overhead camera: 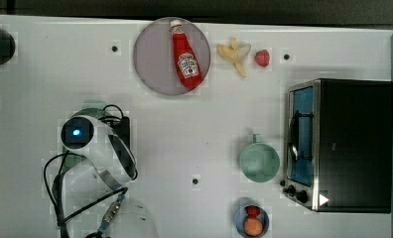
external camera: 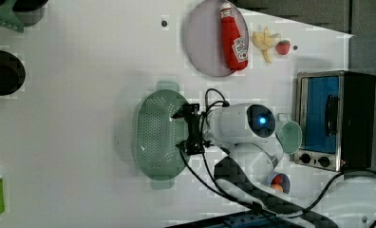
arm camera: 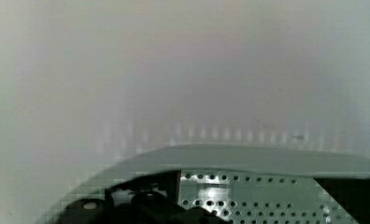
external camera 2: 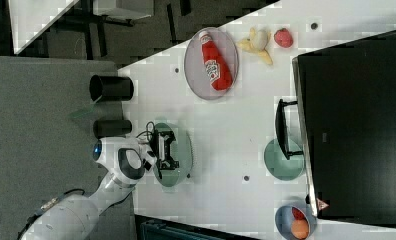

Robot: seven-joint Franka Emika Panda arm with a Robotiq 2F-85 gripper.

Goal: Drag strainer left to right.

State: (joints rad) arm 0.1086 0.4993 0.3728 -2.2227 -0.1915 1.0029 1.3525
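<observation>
Going across the top view from its left: the strainer [external camera: 158, 135] sits at the top view's left side of the counter [overhead camera: 194, 134], mostly tucked under the arm there; the left view shows it far better, a pale mint oblong bowl full of little holes, lying flat on the counter; the claw [external camera: 191, 129] hangs right at the strainer's long rim, fingers spread wide apart with nothing between them that I can make out as gripped; the wrist view looks along that rim with the perforated bowl just below; can't tell if a finger is actually touching plastic yet.

Further along in the top view: a grey-lilac plate [overhead camera: 152, 59] with a ketchup bottle [overhead camera: 185, 57] on it near the far edge, then a banana peel [overhead camera: 235, 53] and a strawberry [overhead camera: 262, 58]; lower down a green mug [overhead camera: 259, 161] just beside a toaster oven [overhead camera: 341, 144], and a small bowl [overhead camera: 252, 221] of fruit near the front edge.

My read: it's either in the approach/engage step or past it with the drag begun, I can't say which; either way the job is pulling across the open middle of the counter; I'd stop well short of the mug, since that's the obvious thing to bump.
</observation>
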